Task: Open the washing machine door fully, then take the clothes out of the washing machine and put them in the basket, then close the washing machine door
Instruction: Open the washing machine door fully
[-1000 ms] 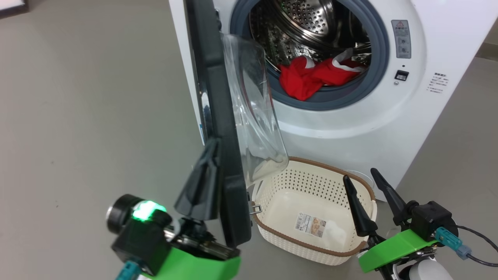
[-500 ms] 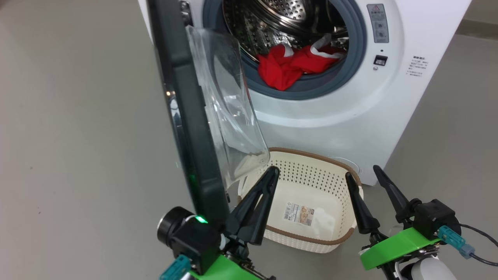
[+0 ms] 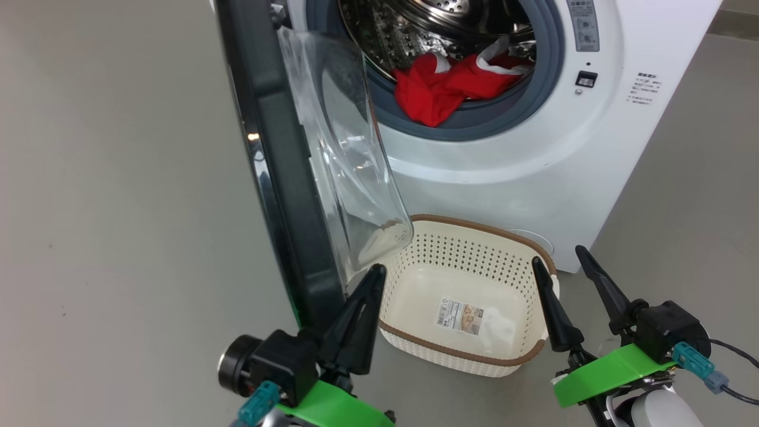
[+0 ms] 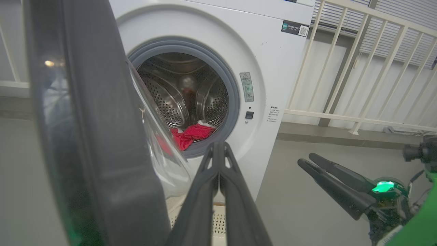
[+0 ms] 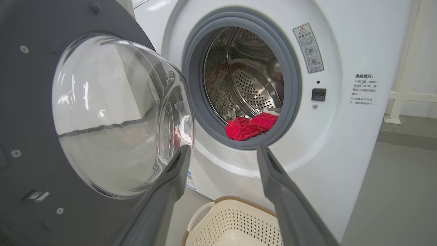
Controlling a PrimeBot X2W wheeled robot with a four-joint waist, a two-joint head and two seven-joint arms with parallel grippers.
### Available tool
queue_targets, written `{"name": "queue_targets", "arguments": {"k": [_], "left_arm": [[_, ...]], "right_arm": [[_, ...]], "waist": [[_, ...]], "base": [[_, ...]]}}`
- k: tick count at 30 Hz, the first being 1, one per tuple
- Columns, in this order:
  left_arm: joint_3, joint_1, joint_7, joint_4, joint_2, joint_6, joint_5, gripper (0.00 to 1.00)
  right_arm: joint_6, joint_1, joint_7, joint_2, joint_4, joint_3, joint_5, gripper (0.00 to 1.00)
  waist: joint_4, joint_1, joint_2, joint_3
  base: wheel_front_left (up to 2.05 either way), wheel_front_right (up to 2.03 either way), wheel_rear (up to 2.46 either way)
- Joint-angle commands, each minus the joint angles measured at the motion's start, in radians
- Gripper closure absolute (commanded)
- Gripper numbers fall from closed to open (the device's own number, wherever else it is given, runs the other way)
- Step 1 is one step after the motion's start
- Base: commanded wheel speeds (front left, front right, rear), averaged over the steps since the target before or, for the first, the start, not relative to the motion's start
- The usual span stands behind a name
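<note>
Door: the washing machine door (image 3: pixel 278 178) sticks out roughly square to the washing machine (image 3: pixel 504 172), so we reckon it's not fully open yet.
Left gripper (image 3: pixel 375 274): fingers pinched shut on nothing, just beside the door's inner face, low down under the glass bowl. We can't tell if it touches.
How we'd push: lean on the black frame, not the glass, and follow the hinge arc slowly.
Right gripper (image 3: pixel 558 256): jaws spread wide, empty, above the basket's right rim.
Clothes (image 3: pixel 442 89): red heap at the drum's front lip, well apart from both grippers.
Basket (image 3: pixel 468 356): on the floor below the opening.
</note>
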State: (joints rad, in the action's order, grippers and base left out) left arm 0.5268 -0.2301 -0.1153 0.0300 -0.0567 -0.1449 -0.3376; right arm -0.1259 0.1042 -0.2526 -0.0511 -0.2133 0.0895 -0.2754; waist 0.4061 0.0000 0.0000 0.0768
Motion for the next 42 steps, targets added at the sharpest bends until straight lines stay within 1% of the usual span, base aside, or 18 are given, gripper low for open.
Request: {"name": "queue_targets", "arguments": {"k": [1,9,15,21,29,30,31,32,36,40,42], "left_arm": [[-0.038,-0.012,-0.010,0.017,-0.010,-0.008,-0.005,1.00],[-0.069,-0.013,-0.031,-0.052,-0.020,-0.028,-0.014,1.00],[-0.085,-0.005,-0.029,-0.067,-0.032,-0.044,-0.020,1.00],[-0.109,0.011,-0.015,-0.081,-0.057,-0.067,-0.025,1.00],[-0.161,0.031,-0.001,-0.078,-0.093,-0.117,-0.028,1.00],[-0.161,0.031,-0.001,-0.078,-0.093,-0.117,-0.028,1.00],[-0.178,0.032,0.000,-0.078,-0.103,-0.129,-0.030,1.00],[-0.178,0.032,0.000,-0.078,-0.103,-0.129,-0.030,1.00],[-0.221,0.031,-0.007,-0.086,-0.122,-0.151,-0.041,1.00],[-0.280,0.037,-0.014,-0.084,-0.136,-0.185,-0.064,1.00],[-0.292,0.037,-0.017,-0.085,-0.139,-0.188,-0.071,1.00]], "right_arm": [[-0.005,0.029,-0.009,0.001,0.029,0.022,0.011,0.00],[-0.005,0.021,-0.009,0.001,0.028,0.029,0.011,0.00],[-0.005,0.012,-0.009,0.001,0.025,0.032,0.011,0.00],[-0.005,0.008,-0.009,0.001,0.021,0.039,0.012,0.00],[-0.005,0.003,-0.009,0.001,0.023,0.042,0.018,0.00],[-0.005,0.003,-0.009,0.001,0.023,0.042,0.018,0.00],[-0.005,0.003,-0.009,0.001,0.023,0.042,0.021,0.00],[-0.005,0.003,-0.009,0.001,0.023,0.042,0.021,0.00],[-0.005,0.005,-0.009,0.001,0.023,0.042,0.026,0.00],[-0.005,0.006,-0.009,0.001,0.023,0.046,0.031,0.00],[-0.005,0.007,-0.009,0.001,0.022,0.047,0.032,0.00]], "waist": [[0.005,0.0000,0.0000,0.001],[0.028,0.0000,0.0000,-0.008],[0.054,0.0000,0.0000,-0.014],[0.079,0.0000,0.0000,-0.023],[0.105,0.0000,0.0000,-0.018],[0.105,0.0000,0.0000,-0.018],[0.110,0.0000,0.0000,-0.014],[0.110,0.0000,0.0000,-0.014],[0.115,0.0000,0.0000,-0.006],[0.119,0.0000,0.0000,0.000],[0.119,0.0000,0.0000,0.002]], "base": [[0.00,0.00,0.00],[0.00,0.00,0.00],[0.00,0.00,0.00],[0.00,0.00,0.00],[0.00,0.00,0.00],[0.00,0.00,0.00],[0.00,0.00,0.00],[0.00,0.00,0.00],[0.00,0.00,0.00],[0.00,0.00,0.00],[0.00,0.00,0.00]]}}
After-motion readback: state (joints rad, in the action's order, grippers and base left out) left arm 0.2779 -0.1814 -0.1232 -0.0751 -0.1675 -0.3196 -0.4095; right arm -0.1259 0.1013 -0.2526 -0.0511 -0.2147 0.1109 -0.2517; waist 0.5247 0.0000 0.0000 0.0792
